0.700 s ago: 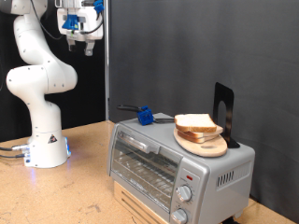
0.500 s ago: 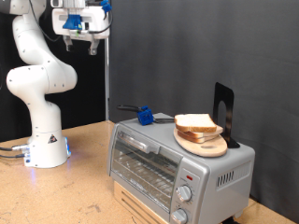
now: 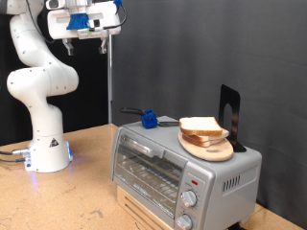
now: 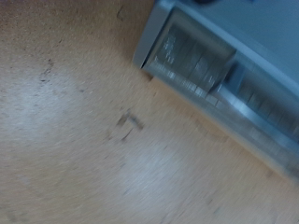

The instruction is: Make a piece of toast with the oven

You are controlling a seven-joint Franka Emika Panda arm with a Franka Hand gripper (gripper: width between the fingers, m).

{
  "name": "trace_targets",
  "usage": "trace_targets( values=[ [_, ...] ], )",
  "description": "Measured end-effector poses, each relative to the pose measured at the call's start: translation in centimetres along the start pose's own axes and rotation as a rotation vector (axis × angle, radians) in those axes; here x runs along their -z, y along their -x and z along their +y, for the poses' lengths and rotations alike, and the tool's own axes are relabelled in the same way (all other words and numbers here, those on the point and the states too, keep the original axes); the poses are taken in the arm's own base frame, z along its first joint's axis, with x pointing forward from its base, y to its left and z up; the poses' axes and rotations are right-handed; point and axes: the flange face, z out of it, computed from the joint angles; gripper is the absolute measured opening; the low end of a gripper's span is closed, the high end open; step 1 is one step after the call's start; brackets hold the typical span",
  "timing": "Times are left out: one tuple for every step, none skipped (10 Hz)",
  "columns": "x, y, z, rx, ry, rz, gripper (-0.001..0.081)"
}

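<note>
The silver-grey toaster oven [image 3: 182, 172] stands on a wooden block at the exterior view's lower right, its glass door shut. A round wooden plate [image 3: 207, 146] on its roof carries stacked pale bread slices; the top slice [image 3: 201, 126] is the piece of toast. My gripper [image 3: 84, 40] hangs high at the exterior view's upper left, far above and left of the oven, with nothing between its fingers. The wrist view shows the wooden tabletop [image 4: 84, 140] and part of the oven [image 4: 215, 70], blurred; no fingers show in it.
A blue clamp-like object [image 3: 149, 119] with a dark handle lies on the oven roof's back left. A black stand [image 3: 228, 113] rises behind the plate. The arm's white base [image 3: 46, 144] stands on the wooden table at the left. A dark curtain forms the background.
The gripper has turned almost in place at the exterior view's top. The oven, plate and bread have not moved.
</note>
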Motion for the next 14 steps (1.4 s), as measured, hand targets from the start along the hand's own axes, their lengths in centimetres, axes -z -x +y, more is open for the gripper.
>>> trace_targets(
  values=[
    [-0.1, 0.0, -0.2, 0.124, 0.004, -0.044, 0.0682],
    [-0.4, 0.2, -1.0, 0.250, -0.019, -0.070, 0.0682],
    [-1.1, 0.7, -2.3, 0.374, -0.060, -0.079, 0.0682],
    [-1.9, 1.2, -3.2, 0.469, -0.081, -0.082, 0.0682],
    [-1.9, 1.0, -3.1, 0.433, -0.069, -0.083, 0.0682],
    [-2.1, 1.1, -2.9, 0.498, -0.053, -0.123, 0.0682],
    [-2.2, 0.9, -3.0, 0.600, -0.061, -0.181, 0.0682],
    [-2.4, 0.9, -3.4, 0.698, -0.091, -0.228, 0.0682],
    [-2.5, 0.8, -3.9, 0.768, -0.132, -0.242, 0.0682],
    [-2.8, 1.0, -4.6, 0.794, -0.168, -0.232, 0.0682],
    [-3.4, 1.2, -5.4, 0.792, -0.187, -0.217, 0.0682],
    [-4.2, 1.4, -6.2, 0.786, -0.185, -0.207, 0.0682],
    [-4.9, 1.5, -6.9, 0.782, -0.173, -0.201, 0.0682],
    [-5.4, 1.6, -7.3, 0.779, -0.162, -0.199, 0.0682]
  ],
)
